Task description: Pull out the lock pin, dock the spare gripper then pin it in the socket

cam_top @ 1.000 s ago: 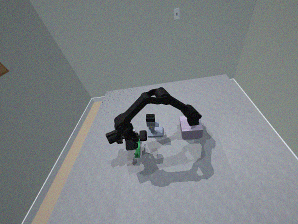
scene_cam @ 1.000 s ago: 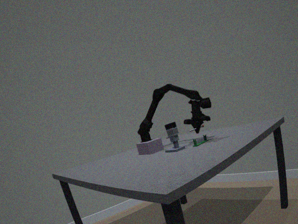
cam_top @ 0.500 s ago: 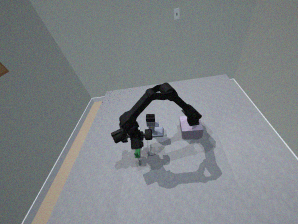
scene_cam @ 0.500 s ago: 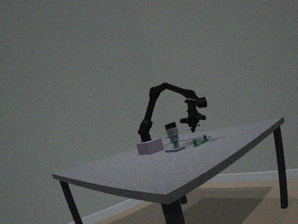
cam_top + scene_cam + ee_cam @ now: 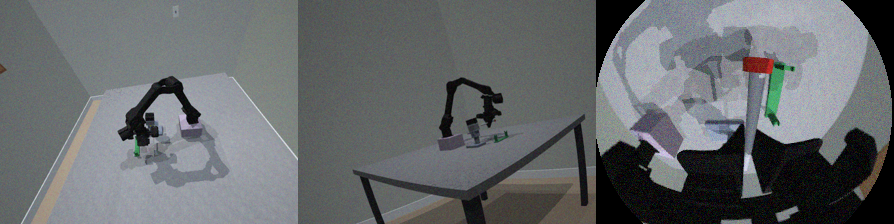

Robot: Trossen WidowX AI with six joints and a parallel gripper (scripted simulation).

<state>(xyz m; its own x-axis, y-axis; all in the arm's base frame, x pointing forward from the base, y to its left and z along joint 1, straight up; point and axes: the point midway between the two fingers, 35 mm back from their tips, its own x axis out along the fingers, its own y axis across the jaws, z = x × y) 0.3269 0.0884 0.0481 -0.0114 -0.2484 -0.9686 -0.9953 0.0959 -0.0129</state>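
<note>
My gripper [image 5: 489, 123] [image 5: 143, 141] [image 5: 744, 127] is shut on the lock pin [image 5: 484, 123] [image 5: 753, 112], a thin grey shaft with a red head [image 5: 494, 120] [image 5: 757, 64]. It holds the pin level above the table, to the right of the mount in the exterior view, with the shaft end toward the mount. The grey mount [image 5: 475, 136] [image 5: 159, 129] stands upright with the dark spare gripper [image 5: 472, 123] [image 5: 149, 116] sitting in its socket. The green cradle [image 5: 502, 138] [image 5: 136, 148] [image 5: 774, 94] lies empty on the table below my gripper.
The arm's pink base block [image 5: 450, 142] [image 5: 191, 128] stands just beside the mount. The table [image 5: 473, 170] [image 5: 225, 175] has edges to the front and right in the exterior view.
</note>
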